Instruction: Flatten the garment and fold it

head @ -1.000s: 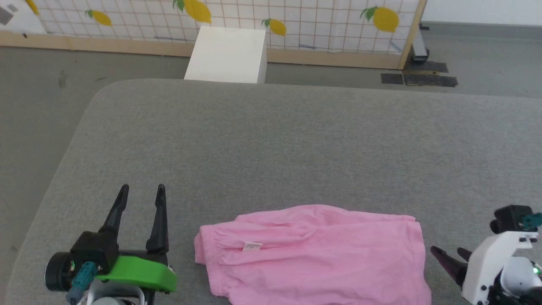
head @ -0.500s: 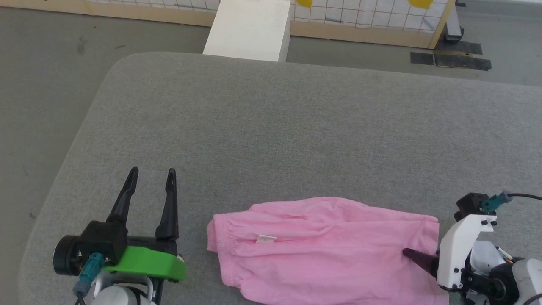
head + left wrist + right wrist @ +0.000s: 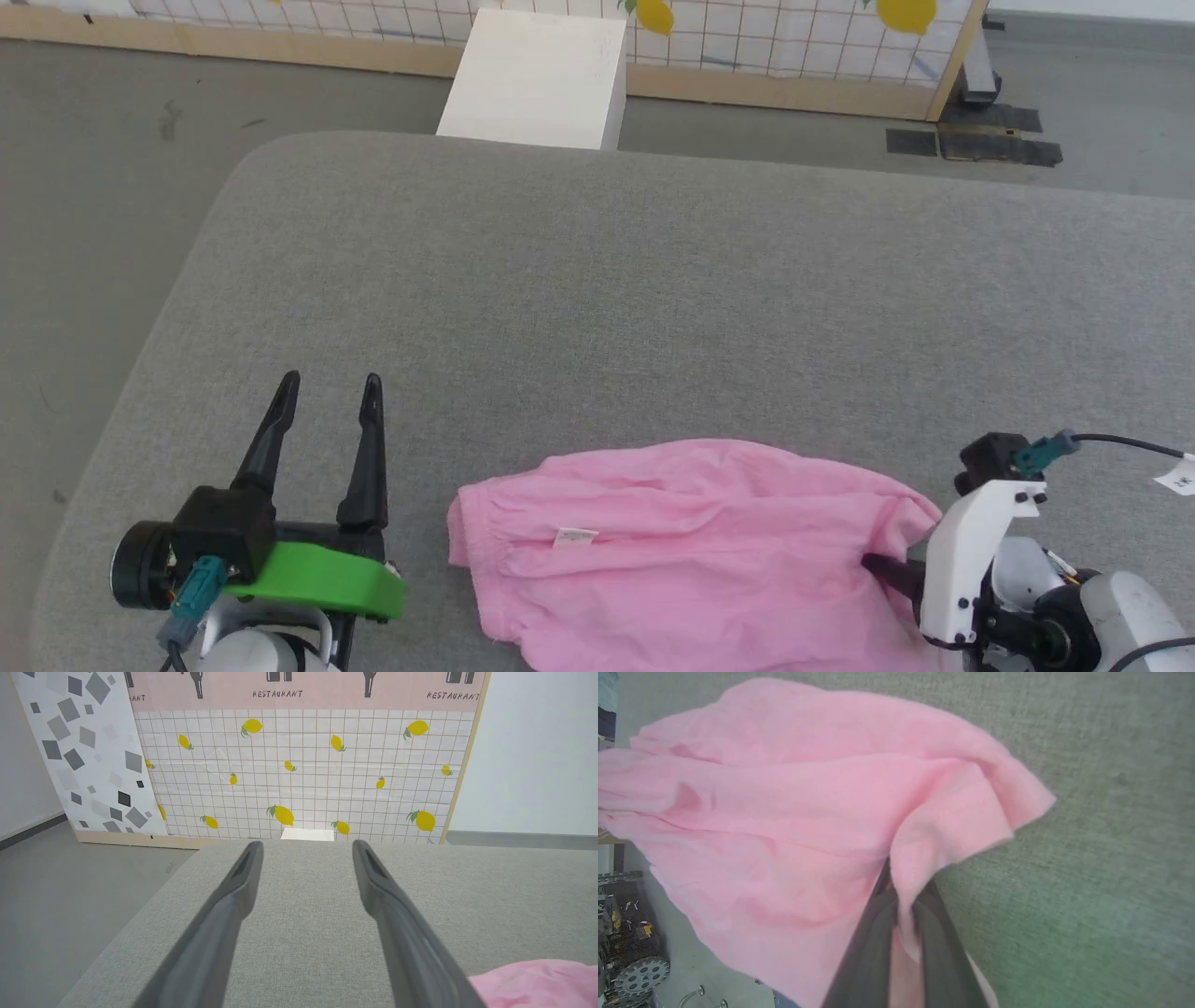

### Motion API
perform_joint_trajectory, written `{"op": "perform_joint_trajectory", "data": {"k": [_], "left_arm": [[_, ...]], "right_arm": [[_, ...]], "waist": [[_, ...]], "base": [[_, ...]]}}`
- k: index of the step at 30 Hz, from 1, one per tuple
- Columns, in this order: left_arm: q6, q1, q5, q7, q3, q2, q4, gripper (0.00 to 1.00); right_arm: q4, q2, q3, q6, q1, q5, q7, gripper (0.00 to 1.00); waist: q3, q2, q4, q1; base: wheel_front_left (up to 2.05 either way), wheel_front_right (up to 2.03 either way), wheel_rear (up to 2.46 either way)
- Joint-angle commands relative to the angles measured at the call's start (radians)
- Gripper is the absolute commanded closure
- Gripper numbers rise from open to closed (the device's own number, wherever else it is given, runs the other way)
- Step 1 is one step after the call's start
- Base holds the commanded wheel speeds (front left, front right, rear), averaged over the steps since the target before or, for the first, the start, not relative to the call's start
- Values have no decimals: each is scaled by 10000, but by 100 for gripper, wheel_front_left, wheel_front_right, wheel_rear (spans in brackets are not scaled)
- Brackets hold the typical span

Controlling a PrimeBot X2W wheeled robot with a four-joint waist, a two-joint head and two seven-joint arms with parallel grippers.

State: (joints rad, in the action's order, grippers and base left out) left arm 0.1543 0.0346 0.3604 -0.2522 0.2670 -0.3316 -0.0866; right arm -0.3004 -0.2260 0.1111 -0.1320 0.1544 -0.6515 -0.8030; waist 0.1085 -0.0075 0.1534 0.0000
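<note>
Head view: the pink garment (image 3: 691, 551) is lying rumpled near the front edge of the grey worktop (image 3: 653, 280), its white label (image 3: 575, 538) facing up. The left tool (image 3: 331, 378) is sitting just beside the waistband end, spread wide and gripping nothing. The right tool (image 3: 878, 565) is pinching the opposite edge.

Left wrist view: a pink corner is showing at the lower right.

Right wrist view: the closed fingers (image 3: 873, 933) are clamping a bunched fold of cloth.

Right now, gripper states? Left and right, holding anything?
Left gripper: open, holding nothing, beside the light pink, thin, wrinkly cloth garment.
Right gripper: shut, pinching the garment's edge.
</note>
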Motion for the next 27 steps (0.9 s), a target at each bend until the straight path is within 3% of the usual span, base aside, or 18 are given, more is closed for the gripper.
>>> {"op": "perform_joint_trajectory", "data": {"k": [1,9,19,24,27], "left_arm": [[2,-23,-45,-23,-12,-84,11,0],[104,-167,-83,91,30,-189,-177,0],[167,-199,-87,147,85,-262,-283,0],[190,-196,-64,154,95,-281,-279,0],[181,-177,-46,166,123,-292,-245,0]], "right_arm": [[10,5,134,13,108,-124,100,100],[704,-729,-482,13,206,-252,15,100],[980,-1511,-2525,13,-326,92,-822,100],[1150,-1262,-3241,13,-377,-49,-1597,100],[1371,-695,-3387,13,-241,-693,-2244,100]], "waist": [[-123,75,-111,0],[-327,75,-471,0],[-292,75,-865,0],[-280,75,-979,0],[-309,75,-1000,0]], "base": [[0,0,0],[0,0,0],[0,0,0],[0,0,0],[0,0,0]]}}
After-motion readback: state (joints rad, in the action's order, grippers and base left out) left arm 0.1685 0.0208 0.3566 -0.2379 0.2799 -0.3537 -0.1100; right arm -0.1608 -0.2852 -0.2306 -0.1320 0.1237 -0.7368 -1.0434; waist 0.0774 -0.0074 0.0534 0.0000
